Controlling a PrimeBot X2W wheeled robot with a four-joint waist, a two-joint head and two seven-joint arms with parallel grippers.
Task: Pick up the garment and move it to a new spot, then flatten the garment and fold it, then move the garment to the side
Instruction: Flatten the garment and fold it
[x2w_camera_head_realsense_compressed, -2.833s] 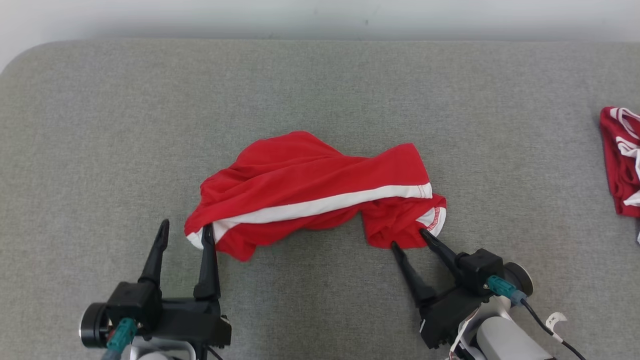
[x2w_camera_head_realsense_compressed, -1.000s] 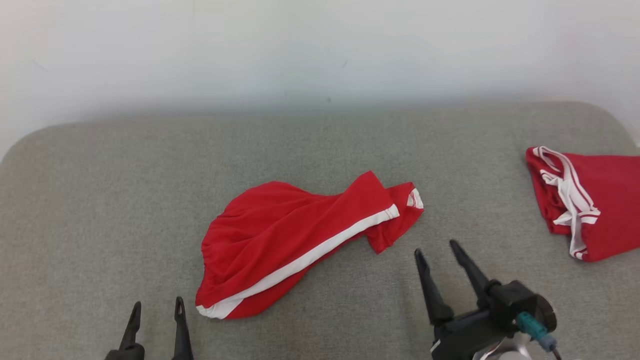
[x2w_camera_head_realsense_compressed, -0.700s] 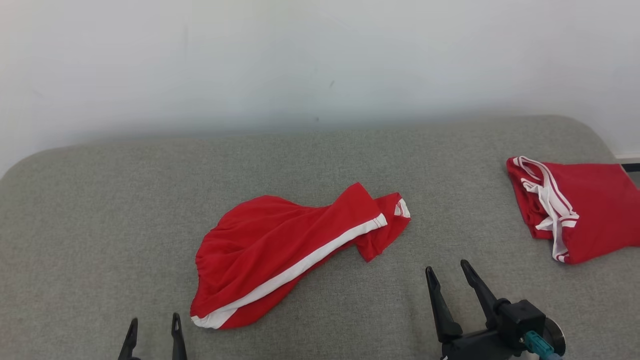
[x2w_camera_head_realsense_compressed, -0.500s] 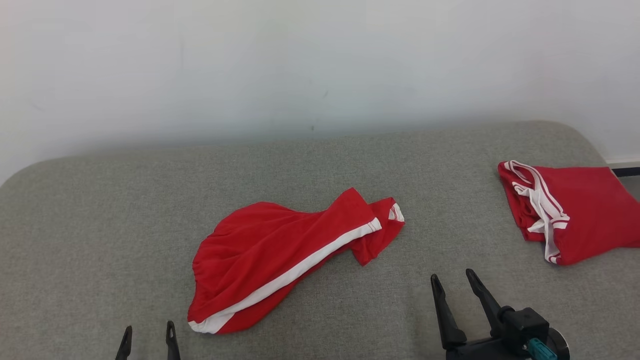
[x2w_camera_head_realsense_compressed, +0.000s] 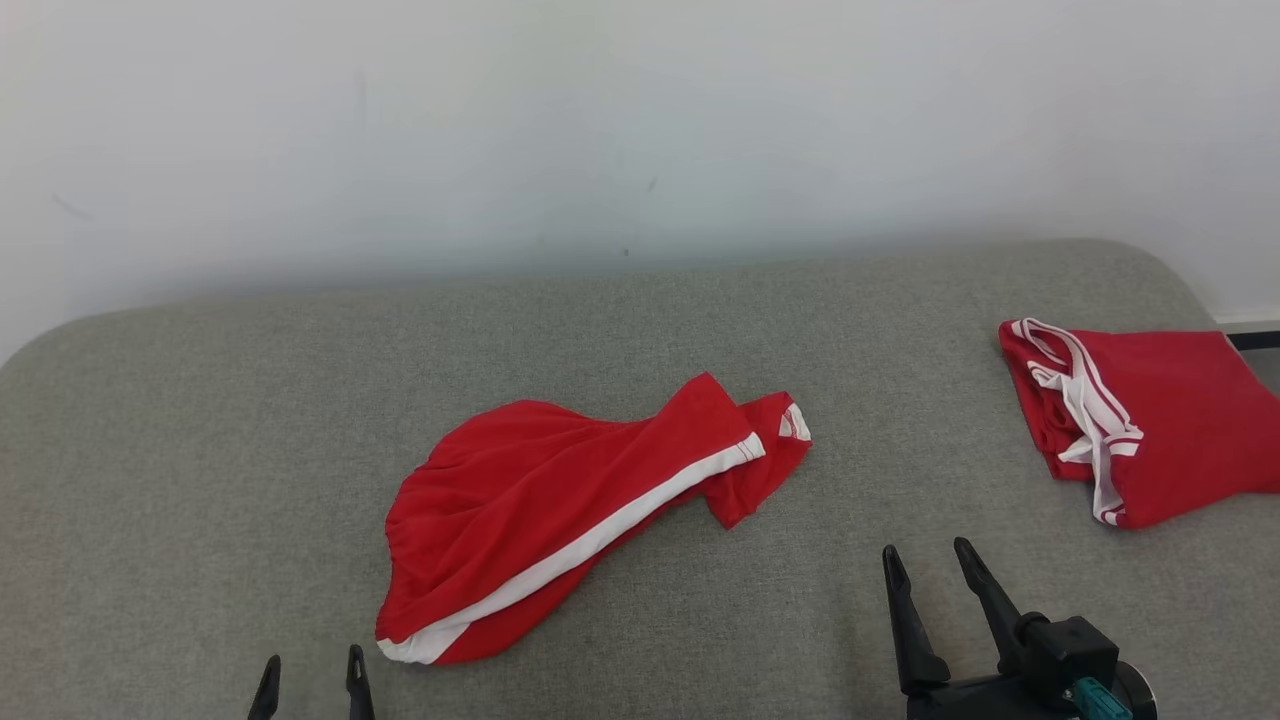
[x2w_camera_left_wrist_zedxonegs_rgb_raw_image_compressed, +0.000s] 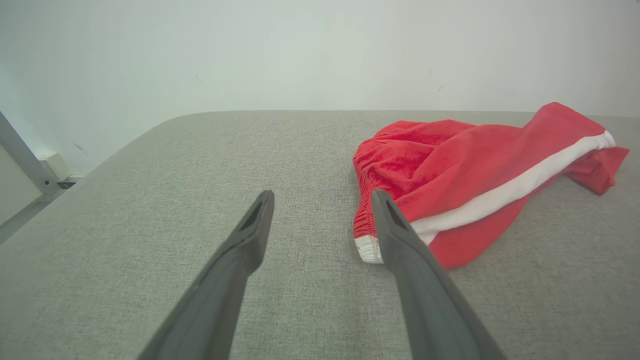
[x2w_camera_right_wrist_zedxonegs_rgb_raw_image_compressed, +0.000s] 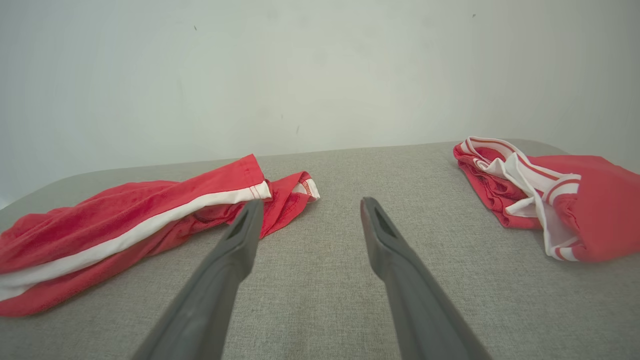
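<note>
Grey surface (x2w_camera_head_realsense_compressed: 200, 450) bore the crumpled red shorts (x2w_camera_head_realsense_compressed: 540, 510) at its middle, another red garment (x2w_camera_head_realsense_compressed: 1170, 430) at its right end. Left pincer (x2w_camera_head_realsense_compressed: 313, 658) and right pincer (x2w_camera_head_realsense_compressed: 925, 548) stood released, clear of the shorts.

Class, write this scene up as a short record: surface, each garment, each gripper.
surface: grey padded top
garment: red with white stripe, crumpled, mid-surface, unheld
second garment: red and white, bunched, far right
left gripper: jaws open, empty, close to garment's near corner
right gripper: jaws open, empty, apart from both garments
</note>
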